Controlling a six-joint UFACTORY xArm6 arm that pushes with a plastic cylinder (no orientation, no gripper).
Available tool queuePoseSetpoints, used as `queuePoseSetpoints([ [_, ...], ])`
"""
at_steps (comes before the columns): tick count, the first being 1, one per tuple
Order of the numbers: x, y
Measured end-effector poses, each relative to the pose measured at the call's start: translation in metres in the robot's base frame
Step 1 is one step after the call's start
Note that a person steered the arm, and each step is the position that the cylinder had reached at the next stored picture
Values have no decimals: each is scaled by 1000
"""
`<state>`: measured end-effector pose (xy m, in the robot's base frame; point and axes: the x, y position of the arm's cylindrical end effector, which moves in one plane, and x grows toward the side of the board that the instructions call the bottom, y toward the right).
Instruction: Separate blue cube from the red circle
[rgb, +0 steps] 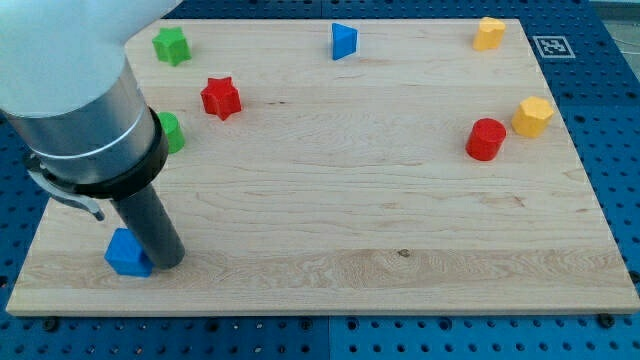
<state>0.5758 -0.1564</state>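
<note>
The blue cube (126, 253) lies near the bottom left corner of the wooden board (330, 200). The red circle (486, 139), a short cylinder, stands far off at the view's right. My tip (168, 262) rests on the board right beside the blue cube, on its right side, touching or almost touching it. The dark rod rises from there up to the grey arm at the top left.
A red star (221, 98) and a green star (171, 45) lie at the upper left. A green block (170, 132) is partly hidden behind the arm. A blue triangle (343, 41) sits at the top middle. Two yellow blocks (489, 33) (532, 116) are at the right.
</note>
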Motion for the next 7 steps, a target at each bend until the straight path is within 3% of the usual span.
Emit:
queuePoseSetpoints([
  [7, 0, 65],
])
